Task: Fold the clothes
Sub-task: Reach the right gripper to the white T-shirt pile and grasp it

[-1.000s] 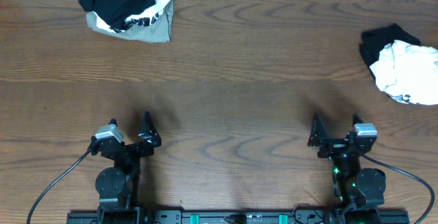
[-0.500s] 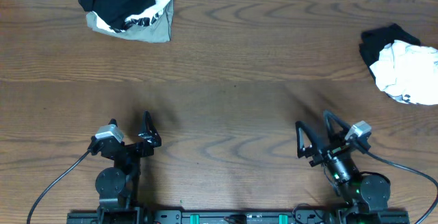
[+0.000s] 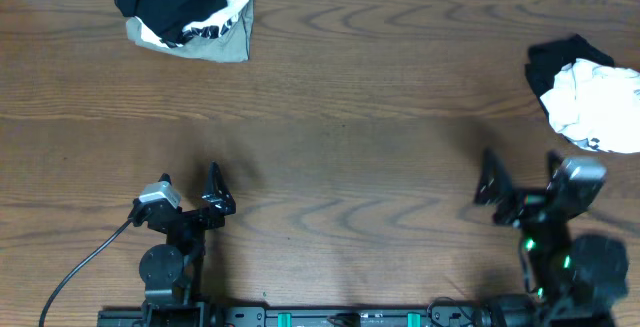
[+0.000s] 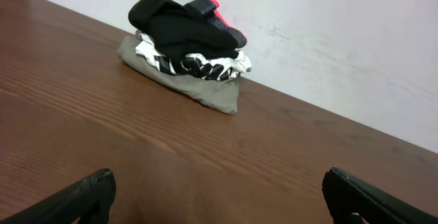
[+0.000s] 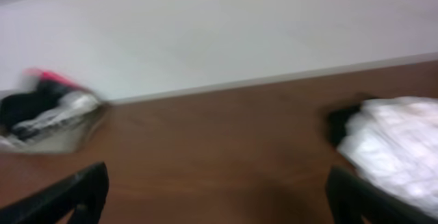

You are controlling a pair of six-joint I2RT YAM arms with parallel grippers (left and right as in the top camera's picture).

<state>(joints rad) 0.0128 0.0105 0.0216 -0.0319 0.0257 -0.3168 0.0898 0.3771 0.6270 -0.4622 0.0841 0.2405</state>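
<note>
A stack of clothes (image 3: 185, 12), black on white-printed on khaki, lies at the table's far left; it also shows in the left wrist view (image 4: 185, 49) and, blurred, in the right wrist view (image 5: 48, 114). A crumpled white garment on a black one (image 3: 592, 95) lies at the far right edge; the right wrist view shows it (image 5: 397, 148) ahead to the right. My left gripper (image 3: 189, 177) is open and empty near the front edge, jaws wide apart (image 4: 219, 193). My right gripper (image 3: 520, 167) is open and empty, in front of the white garment and apart from it (image 5: 219, 196).
The brown wooden table (image 3: 340, 117) runs between the two piles. A white wall (image 4: 328, 25) stands behind the far edge. Cables and the arm bases (image 3: 165, 267) sit at the front edge.
My right arm has swung to the right, toward the white and black pile, its view blurred by motion. The left arm and both piles have not moved.
</note>
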